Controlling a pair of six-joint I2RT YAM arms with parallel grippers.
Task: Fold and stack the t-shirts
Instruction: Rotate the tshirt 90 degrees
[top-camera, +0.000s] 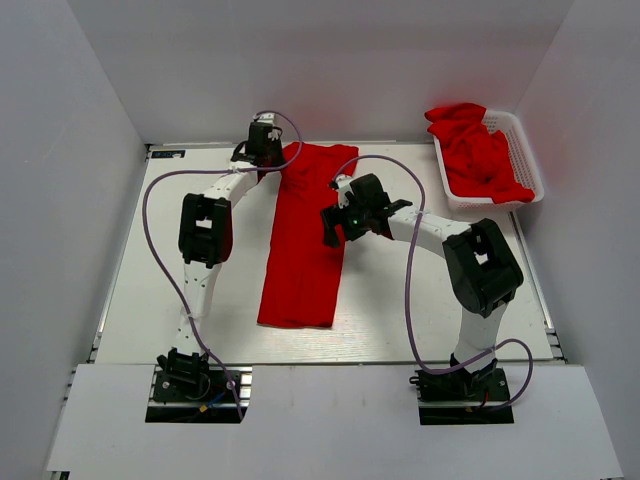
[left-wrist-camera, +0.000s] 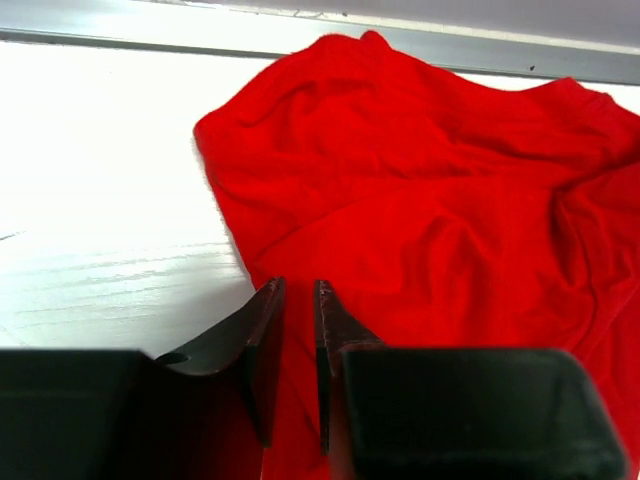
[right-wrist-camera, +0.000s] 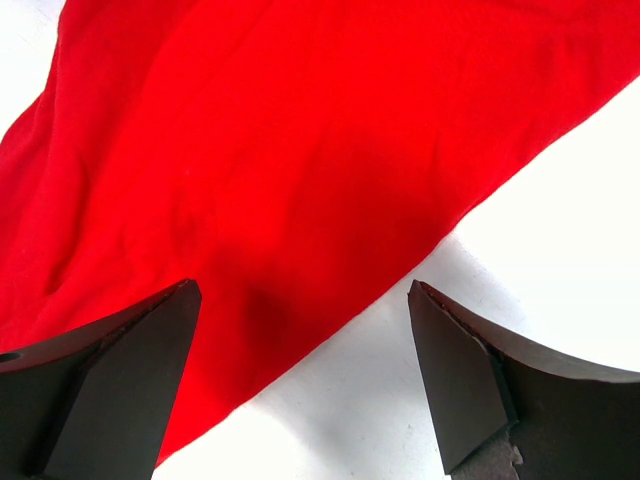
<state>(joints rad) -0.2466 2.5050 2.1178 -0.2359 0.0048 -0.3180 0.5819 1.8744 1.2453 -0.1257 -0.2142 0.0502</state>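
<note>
The left pincer (left-wrist-camera: 297, 290) is at the far left corner of the red shirt (top-camera: 300, 250), right over the cloth. Its two fingers are only a little way apart, and I see no cloth pinched between them. The shirt lies flat on the table (top-camera: 375, 315) as one long strip. Its long way runs from the far side toward the arms. The right pincer (right-wrist-camera: 302, 287) is at the right edge of the shirt, a bit nearer the arms than the far end. Its fingers are wide apart and hold nothing, and the shirt's edge runs between them. Well off to the right of the shirt stands a white basket (top-camera: 530, 160) with more red shirts (top-camera: 475, 150) in it. I think the next fold lays one end of the strip over the other. For that each pincer needs a corner on its own side. The left one is at its corner, and the right one is not.
</note>
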